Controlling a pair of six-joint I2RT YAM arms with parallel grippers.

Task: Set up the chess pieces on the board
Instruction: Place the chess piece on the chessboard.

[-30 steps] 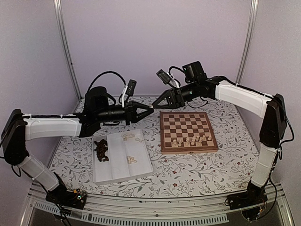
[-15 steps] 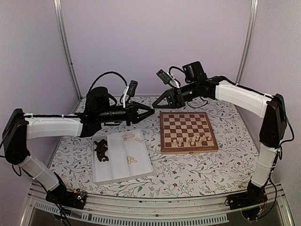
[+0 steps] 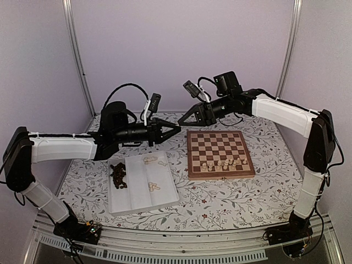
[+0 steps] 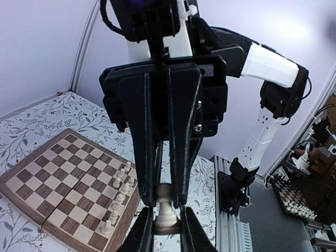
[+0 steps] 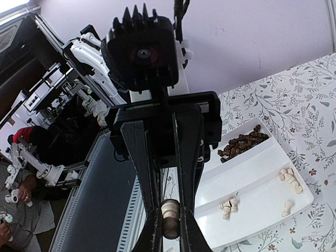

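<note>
Left wrist view: the left gripper [image 4: 166,223] reaches up from the bottom edge, its fingers [image 4: 146,231] pinching a pale chess piece [image 4: 167,211]. The right gripper [image 4: 165,195] points down from the top of the frame and is closed on the same piece, so both hold it, tip to tip. Top external view: that meeting point hangs at centre frame above the table [image 3: 264,192]. Right of centre lies the board [image 3: 217,142], with pale pieces [image 3: 220,164] along its lower rows. At lower left, a white tray [image 3: 137,204] holds dark pieces [image 3: 117,176] and a few pale ones.
</note>
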